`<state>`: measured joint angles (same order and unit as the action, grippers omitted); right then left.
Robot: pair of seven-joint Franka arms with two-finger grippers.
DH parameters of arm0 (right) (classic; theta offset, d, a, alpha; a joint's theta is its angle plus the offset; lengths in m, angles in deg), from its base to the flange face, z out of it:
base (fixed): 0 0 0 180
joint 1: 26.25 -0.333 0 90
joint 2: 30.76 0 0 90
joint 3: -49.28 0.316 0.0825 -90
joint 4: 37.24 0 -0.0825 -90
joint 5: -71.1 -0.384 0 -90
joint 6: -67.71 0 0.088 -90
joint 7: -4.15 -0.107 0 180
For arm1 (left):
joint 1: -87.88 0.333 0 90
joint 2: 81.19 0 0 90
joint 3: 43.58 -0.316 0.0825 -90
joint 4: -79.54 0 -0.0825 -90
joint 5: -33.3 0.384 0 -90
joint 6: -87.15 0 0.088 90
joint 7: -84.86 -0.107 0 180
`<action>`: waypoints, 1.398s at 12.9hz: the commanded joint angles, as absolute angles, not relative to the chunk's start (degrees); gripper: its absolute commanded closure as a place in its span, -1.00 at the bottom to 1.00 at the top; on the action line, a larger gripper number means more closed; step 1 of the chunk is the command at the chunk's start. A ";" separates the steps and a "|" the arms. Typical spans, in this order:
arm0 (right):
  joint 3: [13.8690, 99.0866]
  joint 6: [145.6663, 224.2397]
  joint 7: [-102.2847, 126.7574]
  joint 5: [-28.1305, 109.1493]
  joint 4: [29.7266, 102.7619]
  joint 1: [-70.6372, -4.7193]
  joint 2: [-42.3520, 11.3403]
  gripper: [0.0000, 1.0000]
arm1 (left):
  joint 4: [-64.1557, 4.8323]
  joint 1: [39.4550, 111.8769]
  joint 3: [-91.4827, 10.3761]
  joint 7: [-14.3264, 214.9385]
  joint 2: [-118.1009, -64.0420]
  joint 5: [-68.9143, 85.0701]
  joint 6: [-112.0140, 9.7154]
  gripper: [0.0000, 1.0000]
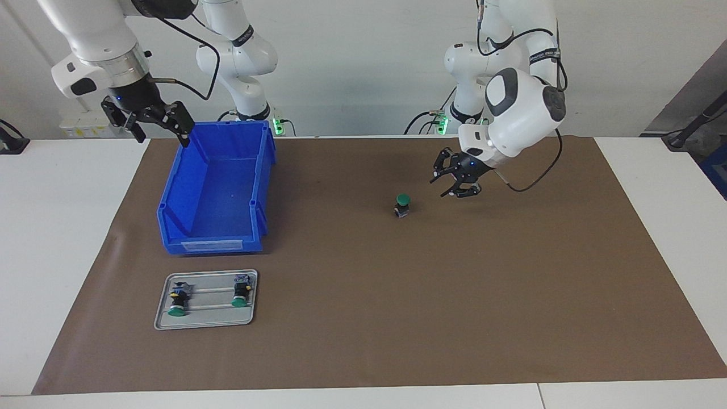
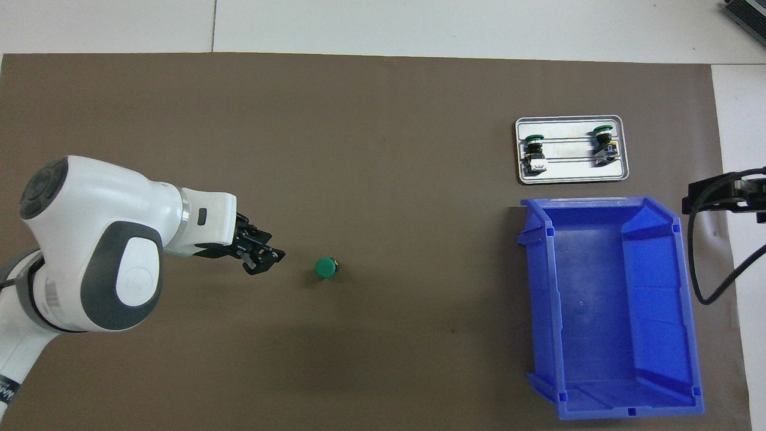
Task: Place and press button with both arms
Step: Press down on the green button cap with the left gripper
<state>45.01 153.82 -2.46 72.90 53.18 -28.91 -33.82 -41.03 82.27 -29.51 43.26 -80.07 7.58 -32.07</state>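
Brown matting covers the table. Right of centre in the facing view, the left gripper [image 1: 461,184] hangs low, fingers spread and empty, the button [image 1: 402,205] standing upright just lower-left of it, apart. The right gripper [image 1: 152,120] waits open over the bin [image 1: 170,199] rim, upper left, much farther off.

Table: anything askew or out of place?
Nothing stands out. One button stands upright on the mat, cap up, beside the open left gripper. Two more lie on the tray. The bin sits upright; the right gripper waits open by its corner.
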 commanded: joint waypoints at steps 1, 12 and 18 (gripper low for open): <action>44.79 154.37 -1.65 73.21 53.72 -29.06 -34.10 -1.00 | -39.99 80.68 -26.27 55.73 -81.63 15.44 -37.47 0.10; 44.79 154.37 -1.65 73.21 53.72 -28.98 -34.10 -1.00 | -41.40 76.19 -20.57 81.15 -84.17 33.63 -40.91 1.00; 44.79 154.37 -1.65 73.21 53.72 -28.98 -34.10 -1.00 | -42.72 75.23 -18.97 85.39 -85.05 37.52 -41.96 1.00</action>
